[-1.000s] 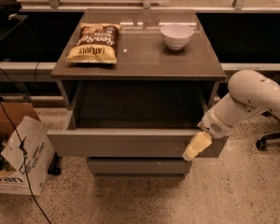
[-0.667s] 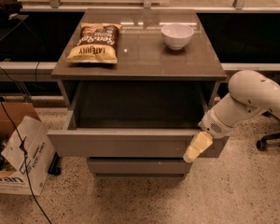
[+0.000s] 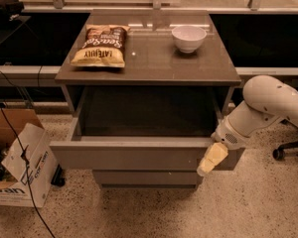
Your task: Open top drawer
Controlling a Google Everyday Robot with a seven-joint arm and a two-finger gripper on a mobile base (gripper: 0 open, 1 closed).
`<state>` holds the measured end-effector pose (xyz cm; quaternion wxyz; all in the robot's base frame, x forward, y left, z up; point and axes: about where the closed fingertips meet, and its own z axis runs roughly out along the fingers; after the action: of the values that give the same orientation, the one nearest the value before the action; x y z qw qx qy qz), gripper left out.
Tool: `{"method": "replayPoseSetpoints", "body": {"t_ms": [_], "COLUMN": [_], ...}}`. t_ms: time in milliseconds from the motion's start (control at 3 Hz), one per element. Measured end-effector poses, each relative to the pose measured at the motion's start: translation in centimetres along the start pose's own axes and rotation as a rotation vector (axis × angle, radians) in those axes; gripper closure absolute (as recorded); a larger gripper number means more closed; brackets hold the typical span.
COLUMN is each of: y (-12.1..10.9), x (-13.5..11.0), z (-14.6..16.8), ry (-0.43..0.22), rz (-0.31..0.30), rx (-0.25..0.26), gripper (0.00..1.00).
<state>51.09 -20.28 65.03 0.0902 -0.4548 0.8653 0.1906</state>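
The top drawer [image 3: 139, 153] of a grey-brown cabinet stands pulled far out toward me, its dark inner box [image 3: 146, 113] open and bare. Its flat front panel has no handle. My gripper [image 3: 210, 160] hangs at the right end of that front panel, its pale yellow fingers [image 3: 212, 158] against the panel's face. The white arm [image 3: 268, 108] reaches in from the right. A narrower lower drawer front [image 3: 146, 178] shows below, shut.
On the cabinet top [image 3: 154, 63] lie a chip bag [image 3: 100, 45] at the left and a white bowl [image 3: 188, 37] at the right. A cardboard box [image 3: 15, 167] with cables stands on the floor at left. A chair base [image 3: 288, 150] is at right.
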Motion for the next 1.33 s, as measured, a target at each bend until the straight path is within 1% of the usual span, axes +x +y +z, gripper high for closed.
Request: {"method": "replayPoseSetpoints", "body": {"t_ms": [667, 1000, 1333], "y": [0.01, 0.03, 0.03], "x": [-0.01, -0.03, -0.04], "z": [-0.04, -0.03, -0.05], "ry": [0.0, 0.0, 0.0], "rz": [0.0, 0.0, 0.0], "rx": [0.0, 0.0, 0.0], "gripper": [0.0, 0.19, 0.42]}}
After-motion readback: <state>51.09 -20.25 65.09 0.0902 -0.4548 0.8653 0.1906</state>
